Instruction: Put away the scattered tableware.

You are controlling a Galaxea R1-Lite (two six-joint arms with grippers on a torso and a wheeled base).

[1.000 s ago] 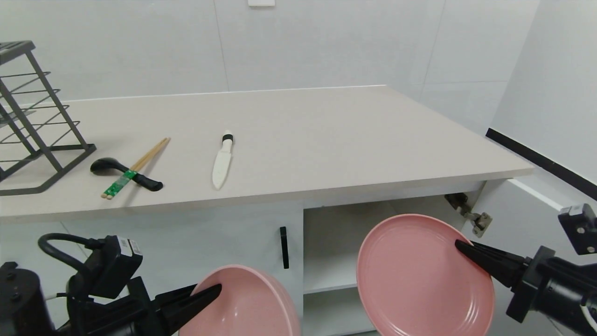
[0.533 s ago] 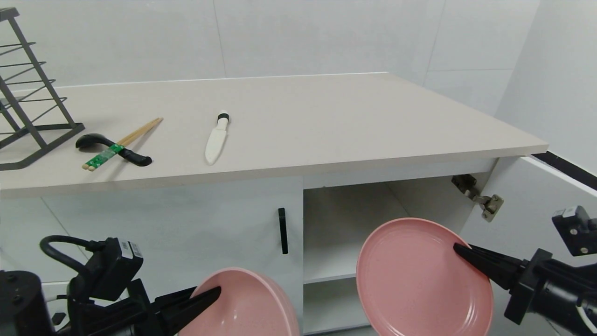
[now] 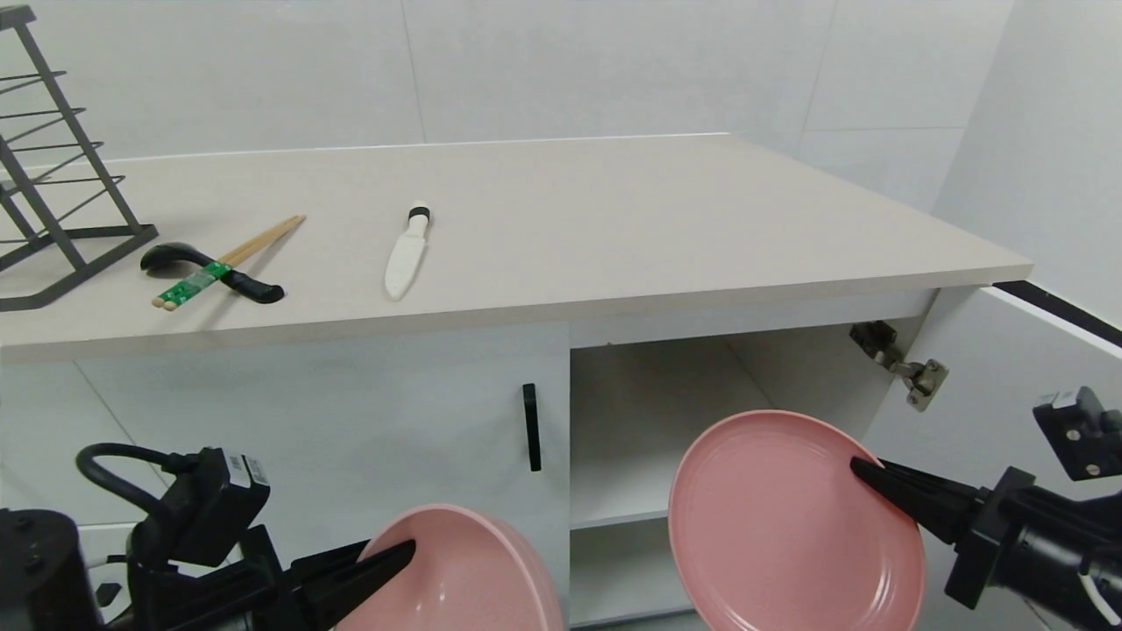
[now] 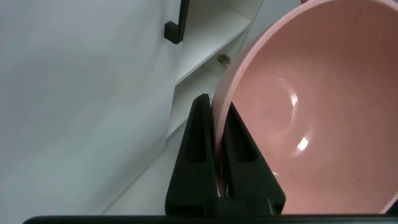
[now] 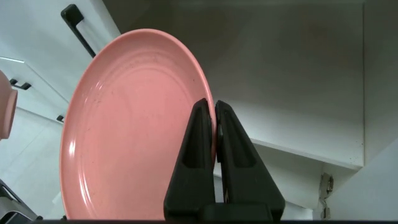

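- Bench (image 3: 631, 210): it sits well above and beyond both sets of fingers. It carries the loose pieces and a wire rack (image 3: 53, 175) at the far end, on the left arm's side.
- Open cabinet (image 3: 789, 368): the compartment lies straight ahead of the right fingers (image 3: 912, 501), behind the plate. Its shelf (image 3: 614, 504) sits below those fingertips. The closed door, with its black handle (image 3: 531, 427), faces the left fingers (image 3: 351, 570).
- Plate (image 3: 789, 526): the right fingers pinch its rim. It is held nearly on edge and spreads from the fingertips toward the left arm, directly in front of the opening.
- Bowl (image 3: 473, 570): the left fingers grip its rim, one inside the wall and one outside. It hangs off the fingertips toward the right arm, low before the closed door.
- Assessment: the right arm is nearer the opening, so the plate probably goes first. You would need to tip its face toward level before pushing forward onto the shelf.
- Knife (image 3: 406, 254), spoon (image 3: 210, 272) and chopsticks (image 3: 230, 261): they lie on the bench, up and ahead of the left fingers, with the chopsticks crossing the spoon handle.
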